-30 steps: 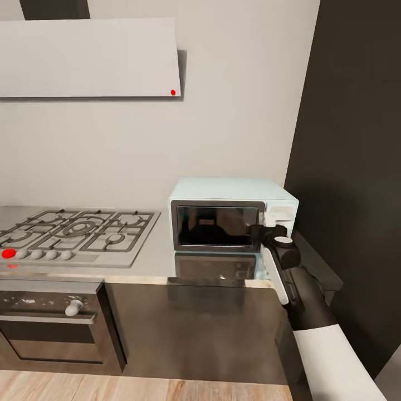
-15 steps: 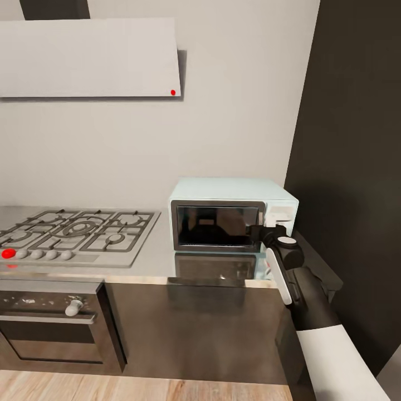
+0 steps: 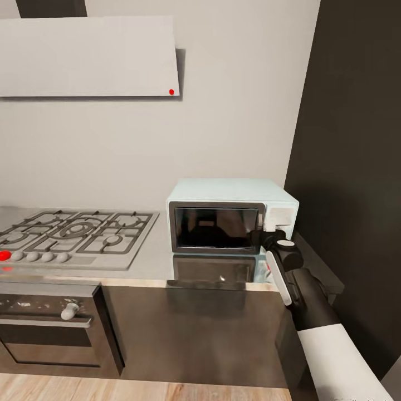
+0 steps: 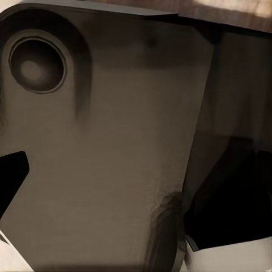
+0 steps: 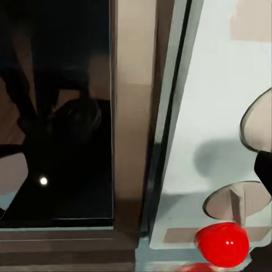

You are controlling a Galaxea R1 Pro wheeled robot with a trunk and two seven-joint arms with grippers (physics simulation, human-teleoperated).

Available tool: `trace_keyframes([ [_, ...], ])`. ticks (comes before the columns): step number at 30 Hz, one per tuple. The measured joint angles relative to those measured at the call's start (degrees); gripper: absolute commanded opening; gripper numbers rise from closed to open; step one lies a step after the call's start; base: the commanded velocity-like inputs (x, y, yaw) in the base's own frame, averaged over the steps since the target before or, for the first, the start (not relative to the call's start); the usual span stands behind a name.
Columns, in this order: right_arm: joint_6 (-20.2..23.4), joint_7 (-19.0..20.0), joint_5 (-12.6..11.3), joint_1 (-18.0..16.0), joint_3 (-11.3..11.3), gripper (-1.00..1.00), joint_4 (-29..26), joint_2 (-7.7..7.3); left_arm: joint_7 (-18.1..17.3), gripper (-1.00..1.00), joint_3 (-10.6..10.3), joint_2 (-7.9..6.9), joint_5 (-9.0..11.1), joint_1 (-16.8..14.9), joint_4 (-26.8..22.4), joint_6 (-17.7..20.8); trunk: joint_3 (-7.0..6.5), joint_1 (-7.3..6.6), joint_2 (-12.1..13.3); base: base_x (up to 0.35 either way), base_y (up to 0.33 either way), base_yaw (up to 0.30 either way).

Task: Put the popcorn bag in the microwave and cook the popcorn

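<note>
One right pincer [image 3: 268, 233] at the microwave [image 3: 231, 214] control panel, grip state indiscernible.

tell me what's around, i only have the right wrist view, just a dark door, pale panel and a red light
Observer: From the head view, that's the microwave on the countertop; its door is closed.
Operator: where's my right arm against it
Observer: The right end effector is at the control panel on the microwave's right end, by the door's edge.
Operator: anything else on the counter
Observer: A gas hob sits left of the microwave, with a built-in oven below it.
</note>
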State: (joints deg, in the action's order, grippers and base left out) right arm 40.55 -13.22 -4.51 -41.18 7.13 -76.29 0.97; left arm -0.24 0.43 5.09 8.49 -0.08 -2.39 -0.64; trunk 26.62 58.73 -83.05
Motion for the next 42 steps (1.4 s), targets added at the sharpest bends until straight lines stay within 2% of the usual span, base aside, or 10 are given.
trace_keyframes([
  [9, -2.94, 0.96, -0.03, 0.00, -0.03, 1.00, 3.21, -0.10, 0.00, 1.00, 0.00, 0.00, 0.00, 0.00, -0.02, 0.00, 0.00, 0.00, 0.00, 0.000, 0.000, 0.000],
  [26, -3.21, 0.40, 0.26, 0.00, -0.53, 1.00, 3.35, 0.01, 0.00, 1.00, 0.00, 0.00, 0.00, 0.00, -0.01, 0.00, 0.00, 0.00, 0.00, 0.000, 0.000, 0.000],
  [27, -3.22, 0.29, 0.28, 0.00, -0.49, -1.00, 3.37, 0.02, 0.00, 1.00, 0.00, 0.00, 0.00, 0.00, -0.03, 0.00, 0.00, 0.00, 0.00, 0.000, 0.000, 0.000],
  [30, -3.28, 0.24, 0.14, 0.00, -0.50, -1.00, 3.41, 0.13, 0.00, 1.00, 0.00, 0.00, 0.00, 0.00, -0.01, 0.00, 0.00, 0.00, 0.00, 0.000, 0.000, 0.000],
  [32, -3.45, 0.57, -1.04, 0.00, -0.58, -1.00, 3.46, 0.19, 0.00, 1.00, -0.01, 0.00, 0.00, -0.01, 0.01, -0.01, 0.00, 0.00, 0.00, 0.000, 0.000, 0.000],
  [34, -3.26, 0.31, 0.05, -0.01, -0.76, -1.00, 3.46, 0.18, 0.00, 1.00, 0.00, 0.00, 0.00, 0.00, 0.02, 0.00, 0.00, 0.00, 0.00, 0.000, 0.000, 0.000],
  [42, -5.10, 0.30, -0.39, 0.04, -0.72, -1.00, 3.55, 0.02, 0.00, 1.00, 0.00, 0.00, 0.00, 0.00, 0.01, 0.00, 0.02, 0.00, 0.00, 0.000, 0.000, 0.000],
])
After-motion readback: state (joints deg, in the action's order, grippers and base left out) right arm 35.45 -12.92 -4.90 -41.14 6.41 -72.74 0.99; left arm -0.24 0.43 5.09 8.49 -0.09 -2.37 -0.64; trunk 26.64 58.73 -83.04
